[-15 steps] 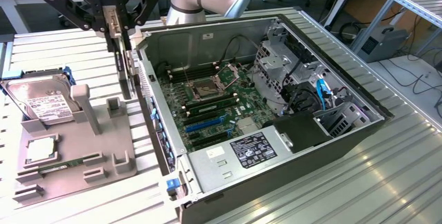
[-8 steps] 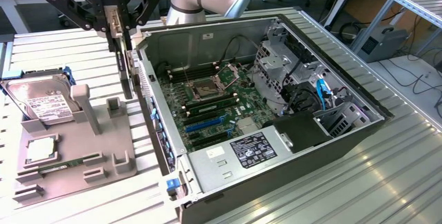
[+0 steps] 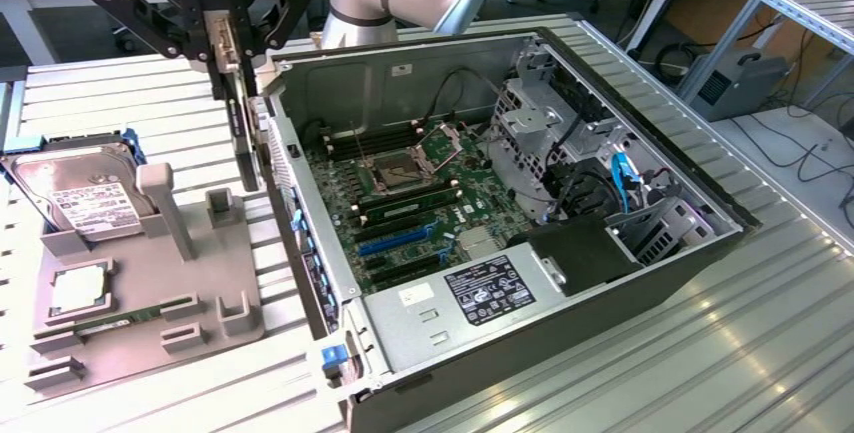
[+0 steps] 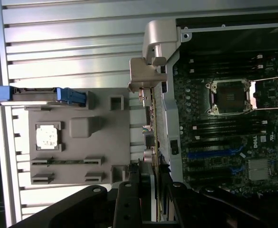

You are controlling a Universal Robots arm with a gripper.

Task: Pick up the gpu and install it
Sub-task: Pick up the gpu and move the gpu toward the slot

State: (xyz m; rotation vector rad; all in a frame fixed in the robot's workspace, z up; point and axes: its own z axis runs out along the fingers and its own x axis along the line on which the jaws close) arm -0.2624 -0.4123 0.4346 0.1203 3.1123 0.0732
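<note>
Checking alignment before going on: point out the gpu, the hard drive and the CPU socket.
gpu (image 3: 247,148): exterior view, dark edge of the hanging card.
hard drive (image 3: 91,208): exterior view, its white label.
CPU socket (image 3: 398,166): exterior view, centre of its frame.

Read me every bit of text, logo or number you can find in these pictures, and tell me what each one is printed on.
"ROBOTIQ", its top cut off by the picture's edge: on the body of the gripper.
Hard drive, white label: print too small to read.
Black label inside the computer case: too small to read.
White sticker on the case's inner wall: unreadable.
</note>
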